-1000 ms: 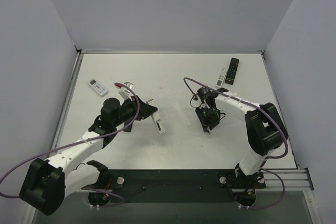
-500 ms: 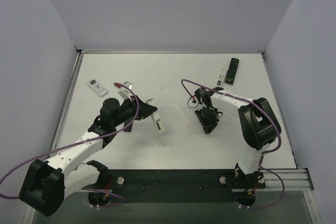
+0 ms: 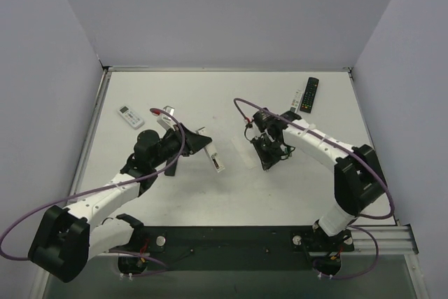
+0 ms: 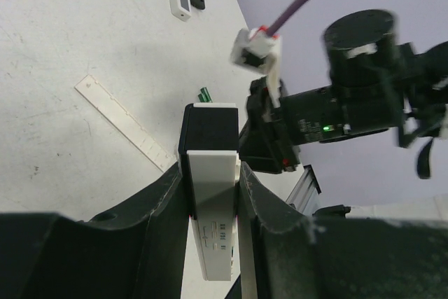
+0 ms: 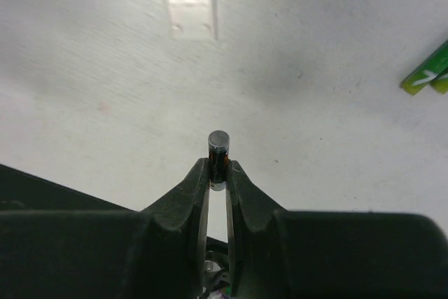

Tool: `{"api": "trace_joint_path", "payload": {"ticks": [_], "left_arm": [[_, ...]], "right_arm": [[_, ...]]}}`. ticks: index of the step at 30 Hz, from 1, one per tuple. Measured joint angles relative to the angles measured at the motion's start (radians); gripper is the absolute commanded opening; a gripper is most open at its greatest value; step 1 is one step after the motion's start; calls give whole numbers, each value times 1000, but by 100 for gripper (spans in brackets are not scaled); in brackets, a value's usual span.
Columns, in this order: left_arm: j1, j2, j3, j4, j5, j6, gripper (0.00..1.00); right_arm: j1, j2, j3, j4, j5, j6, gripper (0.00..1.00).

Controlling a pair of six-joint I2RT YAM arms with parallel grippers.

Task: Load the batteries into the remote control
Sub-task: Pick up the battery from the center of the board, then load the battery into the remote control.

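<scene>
In the overhead view the broadest open tabletop (image 3: 210,92) runs across the upper centre, with another band at lower centre above the arm bases; mid-frame is tight, since the white remote (image 3: 215,159) in the left gripper (image 3: 199,146) juts toward the right gripper (image 3: 268,153), whose tips pinch a dark battery (image 5: 218,141); a flat cover strip (image 4: 126,124) lies between them and green batteries (image 4: 204,94) lie nearby; a small white remote (image 3: 130,116) blocks the upper left, a slim white remote (image 3: 296,101) and a black remote (image 3: 309,94) the upper right; a purple cable (image 3: 241,106) arcs over the centre.
</scene>
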Motion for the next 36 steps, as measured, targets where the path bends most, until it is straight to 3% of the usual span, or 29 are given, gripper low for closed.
{"api": "trace_joint_path", "payload": {"ticks": [8,15,36], "left_arm": [[-2,97,-45,176,1,-117,0],[-30,186,-51,332,2,-211,0],[-52,289,-51,555,2,-345,0]], "right_arm": [[111,-136,279,-38,-92,47,2],[187,-124,416,-94,-188,103,3],[204,-21,496,-228,-246,159,6]]}}
